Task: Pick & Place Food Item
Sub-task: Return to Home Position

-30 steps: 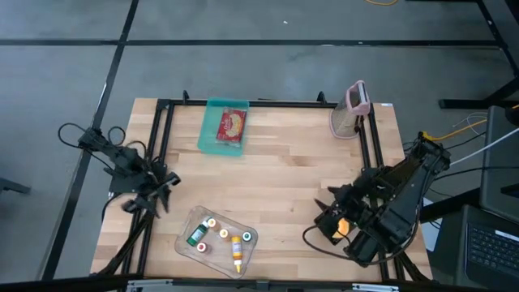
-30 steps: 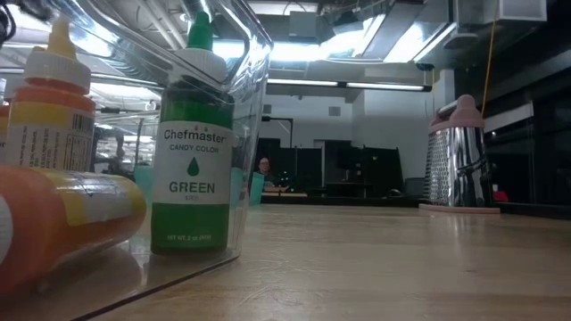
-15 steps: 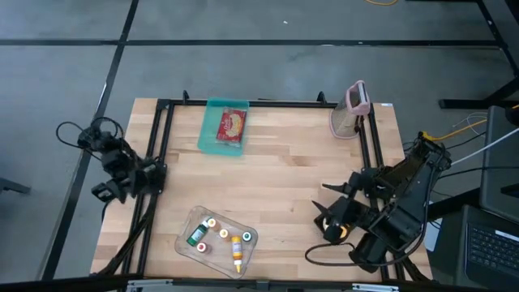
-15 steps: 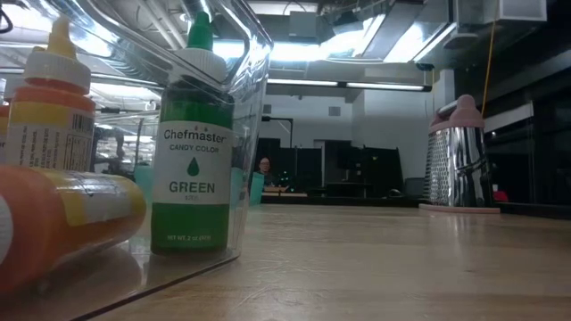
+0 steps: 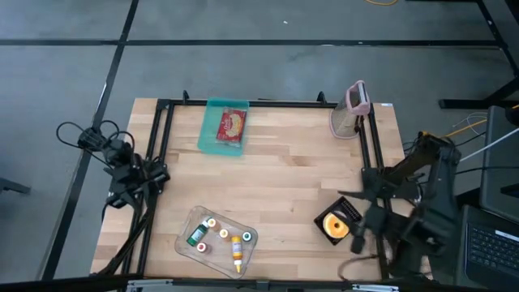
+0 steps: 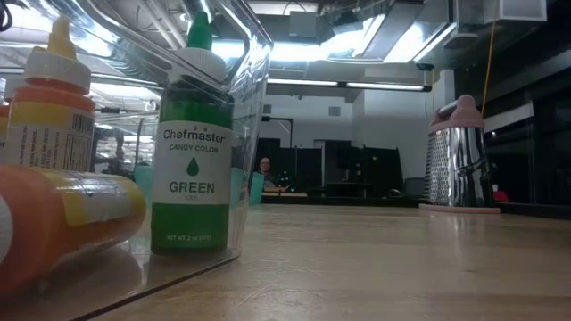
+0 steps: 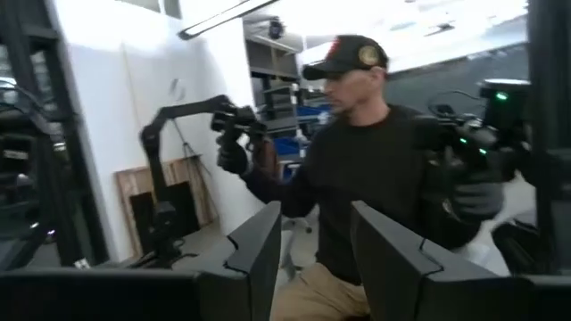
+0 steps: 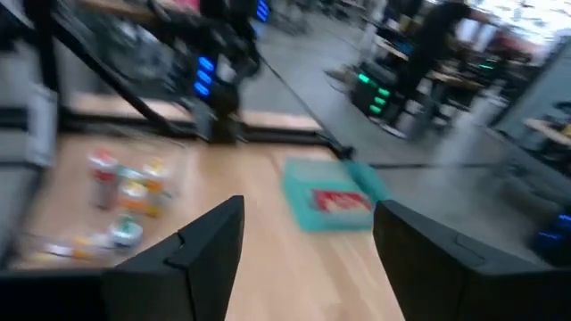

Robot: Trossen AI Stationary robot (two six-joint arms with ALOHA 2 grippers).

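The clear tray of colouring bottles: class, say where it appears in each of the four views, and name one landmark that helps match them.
High view: clear tray by the table's edge at the picture's bottom, left of centre.
Low view: fills the left foreground.
Left wrist view: not in it; a person and the room.
Right wrist view: blurred, on the table.
Landmark: teal bin, across the table from the tray.
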